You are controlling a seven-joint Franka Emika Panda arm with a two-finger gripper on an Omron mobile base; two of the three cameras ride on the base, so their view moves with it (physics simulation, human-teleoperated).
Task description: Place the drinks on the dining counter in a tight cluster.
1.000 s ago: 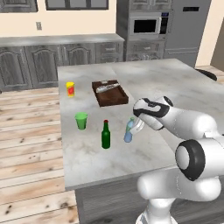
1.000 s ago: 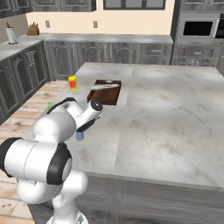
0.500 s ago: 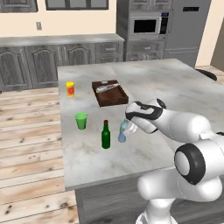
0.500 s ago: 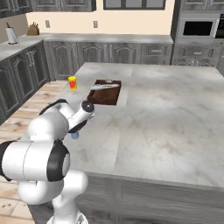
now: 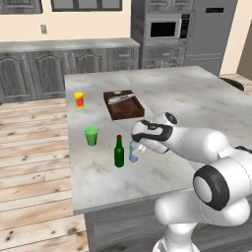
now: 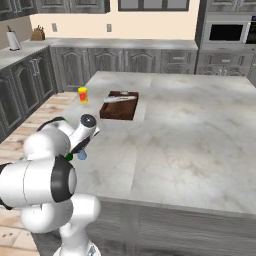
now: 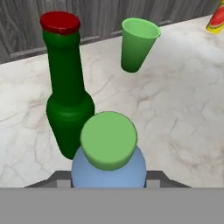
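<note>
Tool (image 5: pixel 138 147) pinching small clear-blue water bottle with green cap (image 7: pixel 108 162), just beside slim dark green glass bottle with red cap (image 5: pixel 118 152) on pale grey marble counter (image 5: pixel 197 103). Green plastic cup (image 5: pixel 91 136) near; yellow can (image 5: pixel 78 100) and brown wooden tray (image 5: pixel 123 104) farther.

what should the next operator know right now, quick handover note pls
Hand: shut on the water bottle, held at the counter beside the green bottle.
Green bottle: upright on the counter; the two look close or touching in the hand view.
Green cup, yellow can and wooden tray stand farther back.
Done: two drinks brought together.
Left: release the water bottle; the juice jug isn't located yet.
</note>
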